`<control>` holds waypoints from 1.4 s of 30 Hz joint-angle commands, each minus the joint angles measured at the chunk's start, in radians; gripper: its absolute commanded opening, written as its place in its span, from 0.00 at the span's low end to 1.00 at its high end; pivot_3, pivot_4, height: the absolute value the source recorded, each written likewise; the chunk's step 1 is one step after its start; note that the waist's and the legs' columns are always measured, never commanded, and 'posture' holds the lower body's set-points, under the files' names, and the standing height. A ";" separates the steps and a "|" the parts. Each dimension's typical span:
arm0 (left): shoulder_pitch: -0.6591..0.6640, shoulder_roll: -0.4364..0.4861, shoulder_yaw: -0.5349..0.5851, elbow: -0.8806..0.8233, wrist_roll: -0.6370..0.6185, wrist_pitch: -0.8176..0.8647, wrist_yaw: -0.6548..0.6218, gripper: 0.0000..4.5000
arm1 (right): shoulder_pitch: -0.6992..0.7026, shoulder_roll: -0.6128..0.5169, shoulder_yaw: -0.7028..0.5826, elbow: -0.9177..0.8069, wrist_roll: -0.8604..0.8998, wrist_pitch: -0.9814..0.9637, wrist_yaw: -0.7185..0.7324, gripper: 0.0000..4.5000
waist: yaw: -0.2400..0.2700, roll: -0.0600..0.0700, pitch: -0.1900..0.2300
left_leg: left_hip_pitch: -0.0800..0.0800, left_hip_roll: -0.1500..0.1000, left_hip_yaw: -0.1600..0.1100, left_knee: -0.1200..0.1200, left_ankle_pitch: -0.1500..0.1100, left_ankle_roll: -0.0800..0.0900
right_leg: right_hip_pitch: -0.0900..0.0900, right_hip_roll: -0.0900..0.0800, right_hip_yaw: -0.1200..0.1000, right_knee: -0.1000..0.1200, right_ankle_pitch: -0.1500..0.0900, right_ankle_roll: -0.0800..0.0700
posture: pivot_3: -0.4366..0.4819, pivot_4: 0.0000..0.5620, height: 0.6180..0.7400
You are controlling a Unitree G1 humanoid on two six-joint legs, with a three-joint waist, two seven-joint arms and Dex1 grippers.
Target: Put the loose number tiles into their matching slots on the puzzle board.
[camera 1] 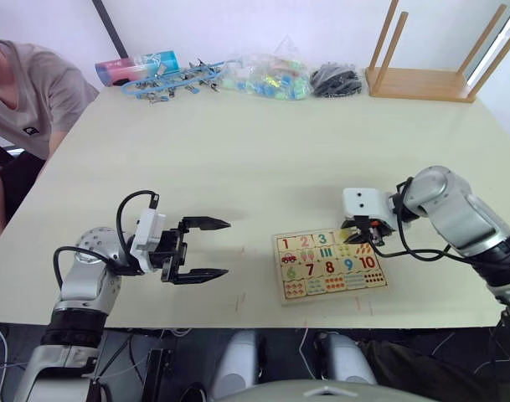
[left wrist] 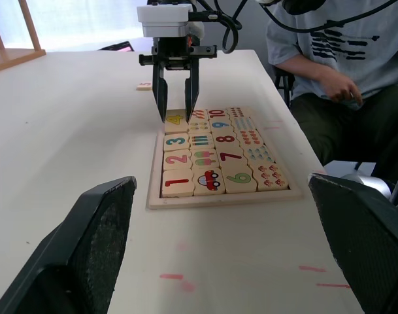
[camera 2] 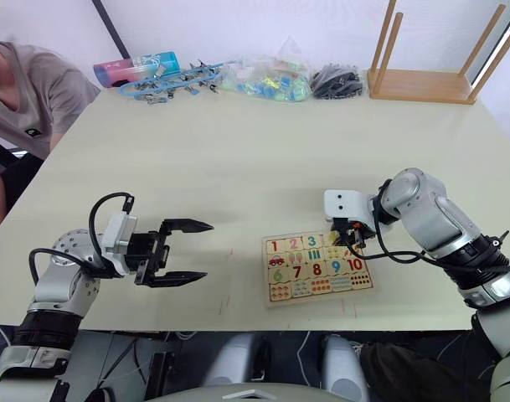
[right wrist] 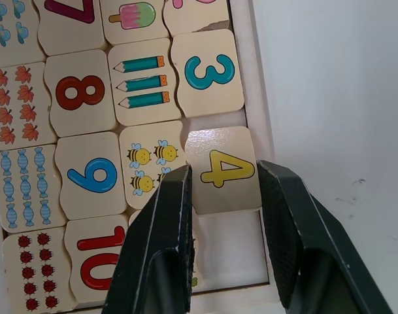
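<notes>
While the left hand gapes wide, the right hand straddles tile 4 narrowly.

Digits 1 to 4 and 6 to 10 on the puzzle board tiles.

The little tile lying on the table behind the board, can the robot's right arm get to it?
Probably yes. The loose tile lies on bare table just beyond the puzzle board, close to the right gripper, with nothing between them. That gripper is closed on the 4 tile, so it must let go first.
</notes>
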 commanded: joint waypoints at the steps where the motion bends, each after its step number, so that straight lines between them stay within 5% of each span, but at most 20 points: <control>1: 0.010 0.009 0.029 -0.037 -0.002 0.000 -0.020 1.00 | 0.003 0.003 -0.005 -0.022 -0.008 -0.010 -0.004 0.20 | 0.000 0.000 0.000 | 0.000 0.000 0.000 0.000 0.000 0.000 | 0.000 0.000 0.000 0.000 0.000 0.000 | 0.48 0.27 1.00; 19: 0.012 0.014 0.029 -0.041 -0.001 -0.001 -0.025 1.00 | 0.007 0.032 -0.004 -0.016 -0.018 -0.030 -0.004 0.20 | -0.011 0.000 0.000 | 0.000 0.000 0.000 0.000 0.000 0.000 | 0.000 0.000 0.000 0.000 0.000 0.000 | 0.48 0.27 1.00; 21: 0.009 0.013 0.028 -0.038 0.000 -0.002 -0.026 1.00 | 0.006 0.034 -0.006 -0.012 -0.018 -0.039 -0.004 0.42 | -0.014 0.000 0.000 | 0.000 0.000 0.000 0.000 0.000 0.000 | 0.000 0.000 0.000 0.000 0.000 0.000 | 0.48 0.27 1.00; 26: 0.009 0.014 0.028 -0.036 0.000 -0.003 -0.028 1.00 | -0.001 0.036 -0.015 -0.004 -0.020 -0.039 -0.007 0.81 | -0.020 -0.001 0.001 | 0.000 0.000 0.000 0.000 0.000 0.000 | 0.000 0.000 0.000 0.000 0.000 0.000 | 0.48 0.27 1.00; 37: -0.003 0.011 0.021 -0.025 0.003 -0.009 -0.031 1.00 | -0.002 0.011 -0.104 -0.027 0.064 0.008 0.006 0.81 | -0.020 -0.001 0.002 | 0.000 0.000 0.000 0.000 0.000 0.000 | 0.000 0.000 0.000 0.000 0.000 0.000 | 0.48 0.27 1.00; 40: -0.003 0.009 0.020 -0.025 0.003 -0.009 -0.031 1.00 | 0.025 0.009 -0.160 -0.049 0.115 0.023 -0.007 0.64 | -0.020 -0.001 0.003 | 0.000 0.000 0.000 0.000 0.000 0.000 | 0.000 -0.001 0.000 0.000 0.000 0.000 | 0.48 0.27 1.00; 42: 0.000 0.010 0.022 -0.026 0.001 -0.010 -0.031 1.00 | 0.052 0.015 -0.197 -0.075 0.152 0.045 -0.023 0.42 | -0.020 -0.002 0.003 | 0.000 0.001 -0.001 -0.001 0.000 0.000 | 0.000 -0.001 0.000 -0.001 0.000 0.000 | 0.48 0.27 1.00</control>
